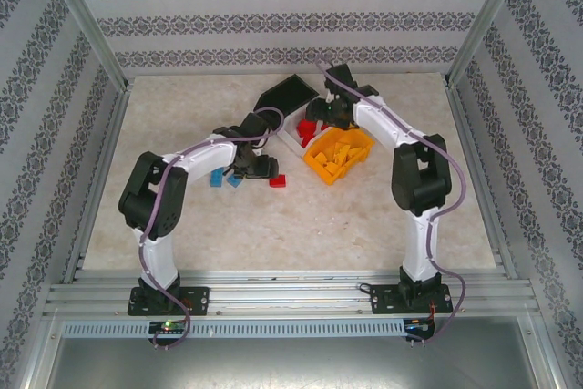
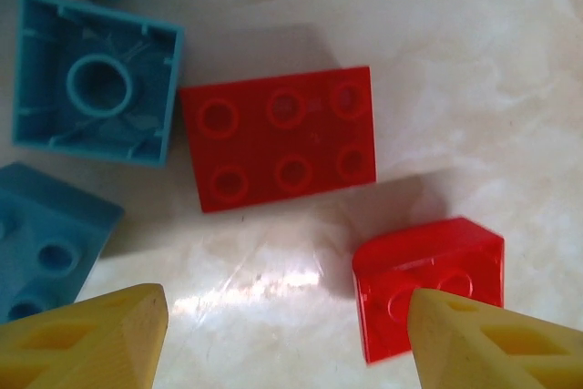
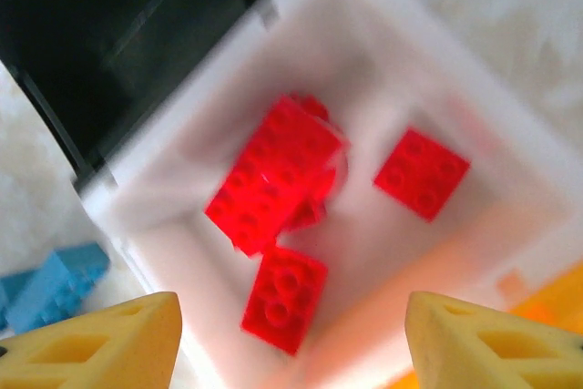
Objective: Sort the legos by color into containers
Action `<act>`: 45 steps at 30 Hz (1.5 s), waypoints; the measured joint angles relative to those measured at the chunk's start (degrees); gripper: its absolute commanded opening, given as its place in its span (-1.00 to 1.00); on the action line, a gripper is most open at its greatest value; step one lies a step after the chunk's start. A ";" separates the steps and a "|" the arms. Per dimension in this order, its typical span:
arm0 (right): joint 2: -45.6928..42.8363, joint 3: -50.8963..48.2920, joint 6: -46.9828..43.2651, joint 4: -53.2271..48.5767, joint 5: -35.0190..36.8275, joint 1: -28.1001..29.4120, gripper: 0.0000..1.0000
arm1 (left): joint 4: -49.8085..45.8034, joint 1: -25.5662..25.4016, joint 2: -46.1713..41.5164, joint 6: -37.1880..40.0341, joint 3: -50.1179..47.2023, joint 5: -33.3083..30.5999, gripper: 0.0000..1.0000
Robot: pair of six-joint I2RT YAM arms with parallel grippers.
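Found left end effector open, gripping nothing, low over the desk. Noted a flat red six-stud lego ahead of its fingers, a second red lego tilted just beside one finger, and light blue legos near the first. Found right end effector open too, empty, above the white bin. Counted several red legos inside it. Saw the black bin adjoining, and the orange-yellow bin holding yellow legos.

Marbled table bears loose legos and three containers.
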 measured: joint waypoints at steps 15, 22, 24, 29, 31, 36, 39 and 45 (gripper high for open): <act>-22.01 -27.47 0.98 4.92 -0.17 9.20 0.39 | -2.75 0.00 10.16 1.57 13.53 -4.39 0.30; -24.11 -29.64 3.08 5.09 -0.13 12.09 0.39 | -3.02 -0.37 10.71 1.44 12.59 -4.07 0.00; -24.13 -29.81 3.61 5.38 0.04 13.46 0.40 | -2.97 -0.37 10.80 1.51 12.00 -3.74 -0.17; -23.91 -30.80 4.87 5.86 0.31 17.07 0.40 | -2.97 -0.33 10.60 1.79 12.00 -3.48 -0.19; -23.93 -31.61 5.27 6.05 0.28 17.35 0.40 | -3.04 -0.33 10.51 1.81 12.00 -3.48 -0.19; -27.04 -36.15 6.43 6.71 1.57 17.20 0.40 | -5.20 -0.02 10.23 2.01 13.00 -2.80 -0.19; -32.04 -39.67 7.04 7.04 2.47 17.22 0.40 | -7.32 0.50 10.23 1.99 17.42 -1.55 -0.19; -41.09 -45.86 8.46 7.45 3.93 17.07 0.40 | -8.31 1.27 11.26 0.83 33.20 1.60 -0.13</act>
